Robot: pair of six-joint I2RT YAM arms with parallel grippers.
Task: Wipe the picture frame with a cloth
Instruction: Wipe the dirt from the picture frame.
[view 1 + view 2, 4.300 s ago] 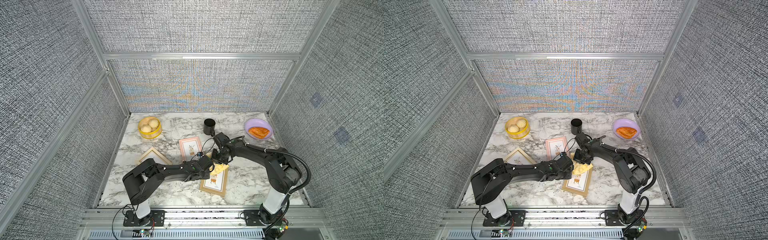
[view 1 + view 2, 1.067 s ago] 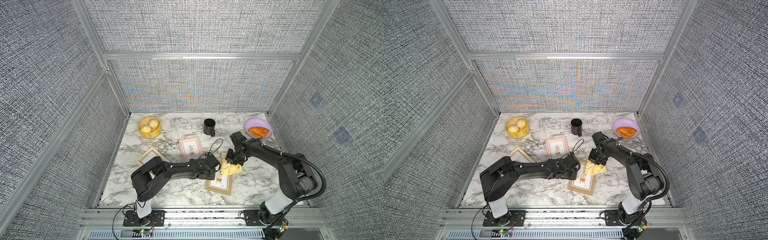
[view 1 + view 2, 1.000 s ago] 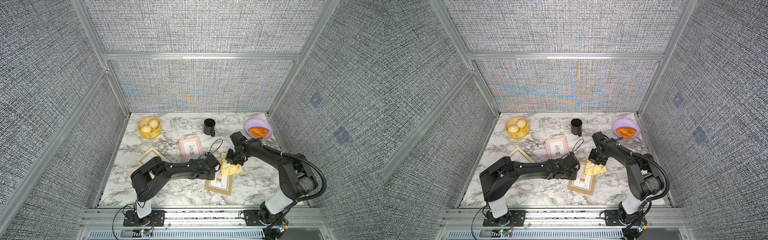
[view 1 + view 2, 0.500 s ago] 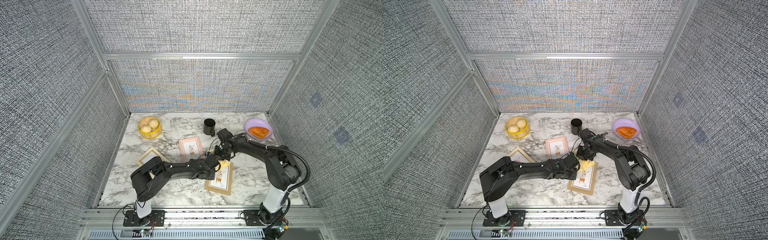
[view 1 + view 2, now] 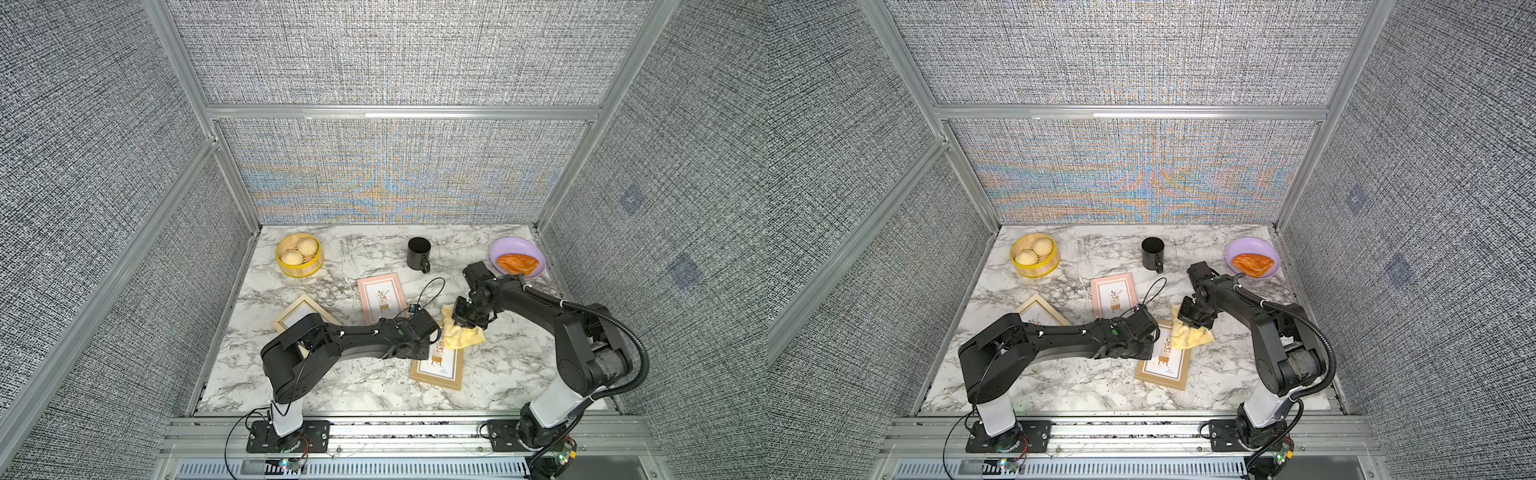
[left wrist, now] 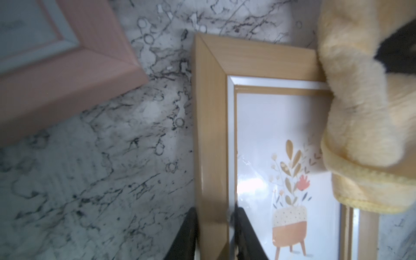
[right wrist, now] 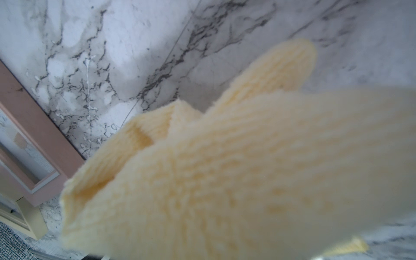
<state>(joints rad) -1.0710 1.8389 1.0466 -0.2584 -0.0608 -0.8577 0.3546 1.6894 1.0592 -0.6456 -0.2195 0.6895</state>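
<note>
The cloth (image 5: 462, 340) is showing a soft pale yellow in a ribbed knit. The wooden picture frame (image 5: 437, 369) is gleaming honey-tan around a white mat, and its print is carrying golden leaves, one red bloom and a pot that is orange below and dotted cream above. The neighbouring frame (image 5: 381, 296) is blushing dusty pink, and a third frame (image 5: 297, 313) is looking cream. The mug (image 5: 417, 252) is showing black, the plate (image 5: 498, 249) lilac, its pastry (image 5: 517, 263) orange, and the steamer basket (image 5: 299, 270) yellow around pale buns (image 5: 305, 248). The tabletop (image 5: 332, 386) is running white marble with grey-black veins. The walls (image 5: 374, 62) are shimmering in grey weave.

the cloth (image 5: 461, 338) lies on the far end of the nearest picture frame (image 5: 437, 370), mug (image 5: 417, 252) behind both.
</note>
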